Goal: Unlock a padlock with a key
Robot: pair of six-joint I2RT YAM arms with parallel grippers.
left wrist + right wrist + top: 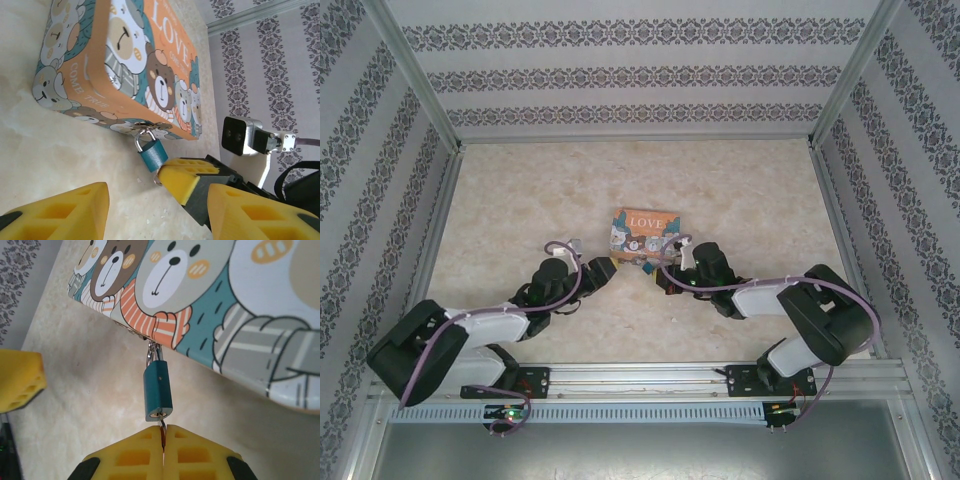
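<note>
The padlock (pixel 158 392) hangs from the latch of the box (pixel 225 300), close to the worktop (pixel 90 390). The right end effector (pixel 163 440) is clenched on the key (pixel 161 427), which is seated in the keyhole. The left end effector (pixel 606 267) is released, just beside the padlock. The padlock is probably light, rigid, smooth and free to swing, so grasp its body across the flat faces.

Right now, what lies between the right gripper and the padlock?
In the right wrist view, a short stub of the key runs from the shut right gripper into the padlock.
</note>
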